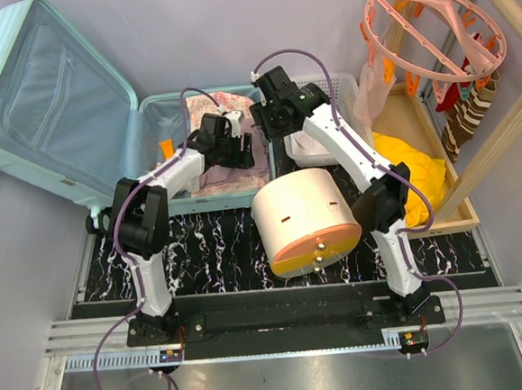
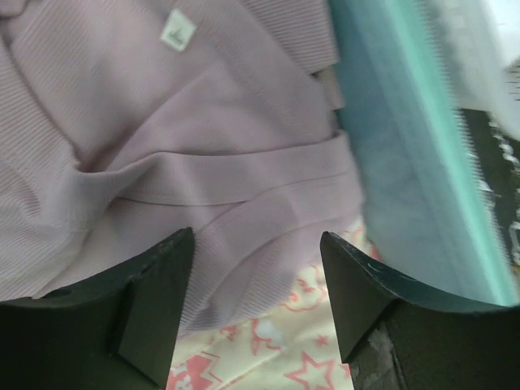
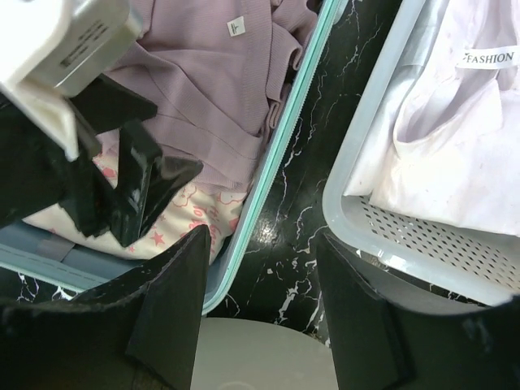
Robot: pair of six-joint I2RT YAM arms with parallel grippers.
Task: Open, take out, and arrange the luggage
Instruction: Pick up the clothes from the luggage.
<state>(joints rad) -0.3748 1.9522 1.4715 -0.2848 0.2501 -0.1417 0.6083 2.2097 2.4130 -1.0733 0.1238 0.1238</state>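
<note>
- Dark fingers [image 2: 154, 301] of my left gripper [image 2: 256, 260] fill the bottom of the left wrist view. They are spread apart with nothing clamped between them, and I cannot tell whether the tips touch the cloth below.
- Under that gap lies a mauve ribbed garment [image 2: 203, 146], creased and folded over itself. A small white label [image 2: 177, 31] sits near its top edge, its print too blurred to read.
- Beneath the garment a cream cloth with pink stars [image 2: 276, 357] peeks out, most of it covered.
- Both lie inside the luggage [image 1: 55, 103] at the far left of the scene. Its lid is thrown open and leaning back, and the clothes are in the lower half. From above, my left arm hides much of that half.
- My right gripper [image 3: 262, 240] hangs released too, jaws apart and holding nothing. It is over the luggage's mint rim and the black marbled table [image 3: 309, 203].
- Just beside the luggage stands a white mesh basket [image 3: 390, 219], cut off by the frame's edge. It holds a pale garment [image 3: 439, 154] whose tag reads "FASHION".
- From overhead, a cream cylinder [image 1: 304, 220] with an orange end blocks the middle of the table.
</note>
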